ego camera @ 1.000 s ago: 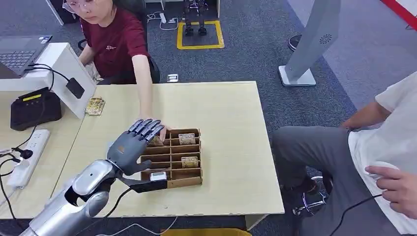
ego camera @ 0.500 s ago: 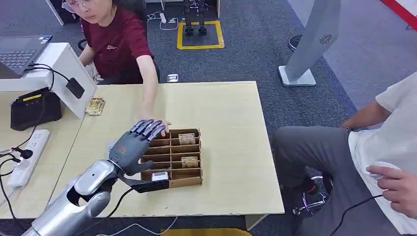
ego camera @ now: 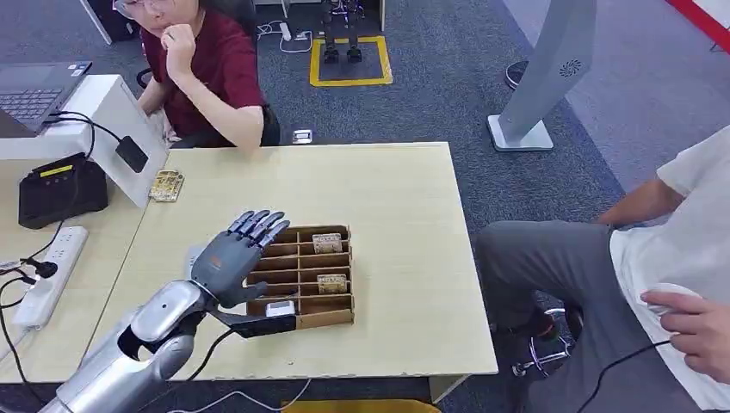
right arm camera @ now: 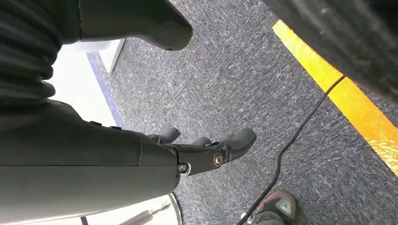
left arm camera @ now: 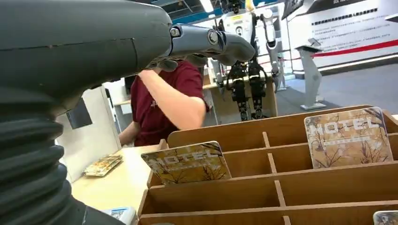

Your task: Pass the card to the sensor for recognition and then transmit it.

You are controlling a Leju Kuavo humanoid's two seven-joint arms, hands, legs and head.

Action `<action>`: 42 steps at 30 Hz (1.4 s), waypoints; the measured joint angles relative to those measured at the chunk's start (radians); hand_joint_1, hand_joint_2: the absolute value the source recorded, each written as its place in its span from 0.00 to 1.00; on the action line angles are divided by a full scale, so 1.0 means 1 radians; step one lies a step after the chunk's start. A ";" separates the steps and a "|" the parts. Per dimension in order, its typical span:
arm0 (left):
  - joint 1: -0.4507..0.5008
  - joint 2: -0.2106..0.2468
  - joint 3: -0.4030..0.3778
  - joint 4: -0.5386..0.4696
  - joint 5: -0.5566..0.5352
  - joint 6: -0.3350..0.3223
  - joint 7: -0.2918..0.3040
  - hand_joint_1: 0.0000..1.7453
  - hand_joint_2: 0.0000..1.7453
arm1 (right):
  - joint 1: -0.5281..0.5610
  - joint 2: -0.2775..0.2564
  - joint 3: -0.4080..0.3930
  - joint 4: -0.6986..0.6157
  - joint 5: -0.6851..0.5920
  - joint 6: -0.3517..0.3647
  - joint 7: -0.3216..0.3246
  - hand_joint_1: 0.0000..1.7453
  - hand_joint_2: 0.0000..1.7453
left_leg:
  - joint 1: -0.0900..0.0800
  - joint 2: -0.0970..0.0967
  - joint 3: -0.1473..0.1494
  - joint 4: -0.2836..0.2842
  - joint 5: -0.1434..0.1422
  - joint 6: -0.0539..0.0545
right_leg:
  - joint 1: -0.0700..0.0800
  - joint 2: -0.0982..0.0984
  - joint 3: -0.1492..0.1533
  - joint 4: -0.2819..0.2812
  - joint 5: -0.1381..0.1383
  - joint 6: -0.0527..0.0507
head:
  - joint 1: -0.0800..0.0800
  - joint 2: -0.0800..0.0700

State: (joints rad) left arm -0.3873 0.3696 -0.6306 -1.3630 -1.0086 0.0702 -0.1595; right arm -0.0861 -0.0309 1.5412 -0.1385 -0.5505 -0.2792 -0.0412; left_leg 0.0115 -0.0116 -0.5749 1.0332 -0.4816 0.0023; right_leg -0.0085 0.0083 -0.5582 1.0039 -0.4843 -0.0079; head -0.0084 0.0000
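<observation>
- My left hand [ego camera: 231,258], a dark grey many-fingered one on the silver arm, hovers over the near-left corner of the slotted brown wooden card rack [ego camera: 343,316]; its fingers [ego camera: 261,225] are spread and straight, and it has hold of nothing.
- My right hand [right arm camera: 206,152] hangs over grey carpet with its fingers loosely extended, also without anything in it.
- The task's thing, as I read it, is a hotel key card with a tan leaf pattern. One such card [left arm camera: 187,162] stands tilted in a rack slot just ahead of my left hand, seen from the wrist camera. A second card [left arm camera: 348,136] stands in a slot farther along, and the head view shows cards in the far row [ego camera: 326,243] and the middle row [ego camera: 331,283].
- The step in hand, I judge, is the pick. I would bring the thumb and one finger down on the exposed top edge of the nearest card, pinch across its faces, and lift straight up so it clears the dividers.
- The risk is a finger catching a divider and dragging the light rack along the pale wooden table [ego camera: 405,189].
- The white device on the table beside the rack, partly under my left hand, looks like the sensor. It sits close to the rack, but a firm pinch still matters for the carry.
</observation>
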 joint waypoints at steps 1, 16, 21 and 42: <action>0.000 -0.001 0.000 0.002 0.000 -0.001 -0.001 0.00 1.00 | 0.000 0.000 0.000 0.000 0.000 0.000 0.000 0.00 1.00 | 0.000 0.000 0.000 0.000 0.000 0.000 | 0.000 0.000 0.000 0.000 0.000 0.000 | 0.000 0.000; -0.002 -0.006 0.000 0.014 0.001 -0.014 -0.008 0.00 1.00 | 0.000 0.000 0.000 0.000 -0.012 0.000 -0.002 0.00 1.00 | 0.000 0.000 0.000 0.000 0.000 0.000 | 0.000 0.000 0.000 0.000 0.000 0.000 | 0.000 0.000; -0.009 -0.006 0.000 0.034 0.000 -0.039 0.000 0.00 1.00 | 0.000 0.000 0.000 0.000 -0.013 -0.001 -0.002 0.00 1.00 | 0.000 0.000 0.000 0.000 0.000 0.000 | 0.000 0.000 0.000 0.000 0.000 0.000 | 0.000 0.000; -0.025 -0.010 0.000 0.077 0.038 -0.072 0.021 0.00 1.00 | 0.001 0.000 0.000 0.000 -0.016 -0.012 0.000 0.00 1.00 | 0.000 0.000 0.000 0.000 0.000 0.000 | 0.000 0.000 0.000 0.000 0.000 0.000 | 0.000 0.000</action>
State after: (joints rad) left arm -0.4128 0.3593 -0.6306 -1.2856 -0.9709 -0.0015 -0.1381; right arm -0.0854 -0.0309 1.5415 -0.1385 -0.5665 -0.2911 -0.0416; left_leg 0.0115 -0.0116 -0.5749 1.0333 -0.4816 0.0023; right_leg -0.0085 0.0084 -0.5584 1.0039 -0.4843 -0.0079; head -0.0084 0.0000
